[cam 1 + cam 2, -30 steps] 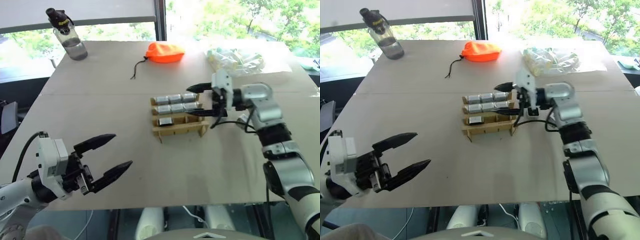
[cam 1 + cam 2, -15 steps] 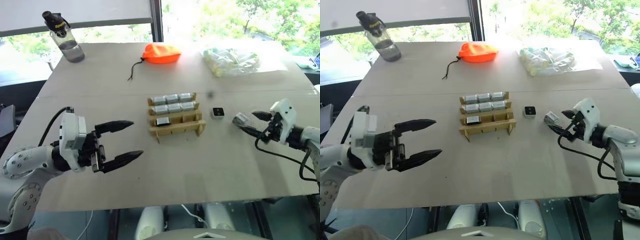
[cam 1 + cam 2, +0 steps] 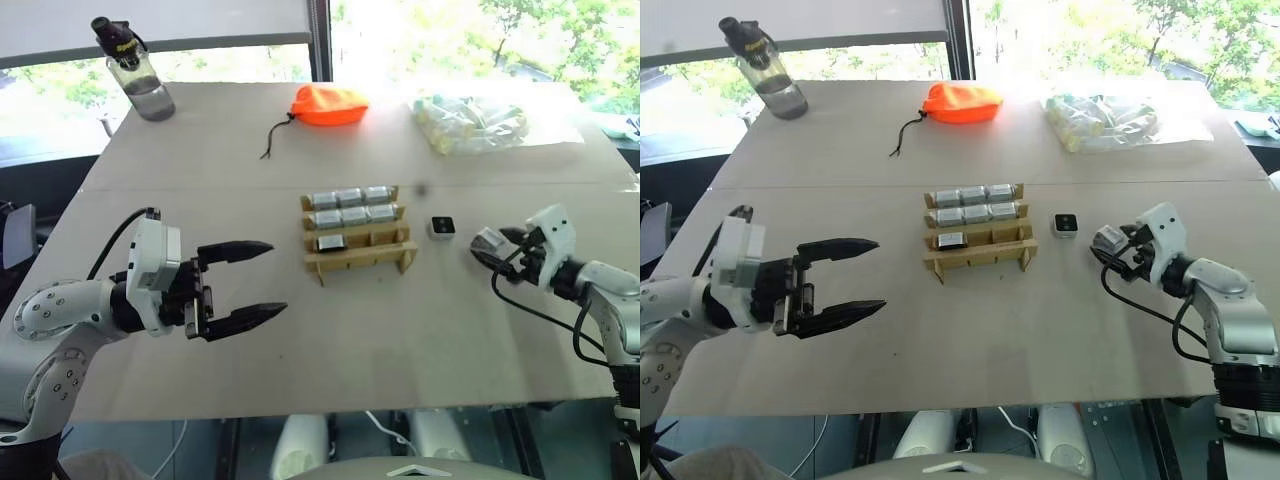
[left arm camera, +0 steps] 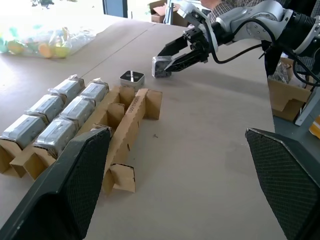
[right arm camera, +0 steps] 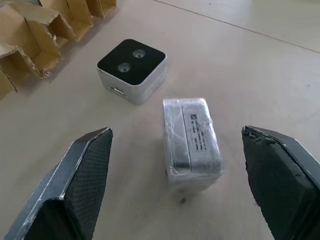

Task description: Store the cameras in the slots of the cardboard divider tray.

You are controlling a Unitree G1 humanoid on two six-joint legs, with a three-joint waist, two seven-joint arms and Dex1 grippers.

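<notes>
The clear bag's (image 3: 470,122) contents are too washed out to identify.

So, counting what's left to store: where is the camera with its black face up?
The black-faced camera sits on the table to the right of the cardboard divider tray, between it and the wrapped camera at the right gripper.

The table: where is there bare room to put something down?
The table is bare along its near edge below the cardboard divider tray, and between water bottle and tray. It is crowded right of the tray: two loose cameras by the right tool.
</notes>
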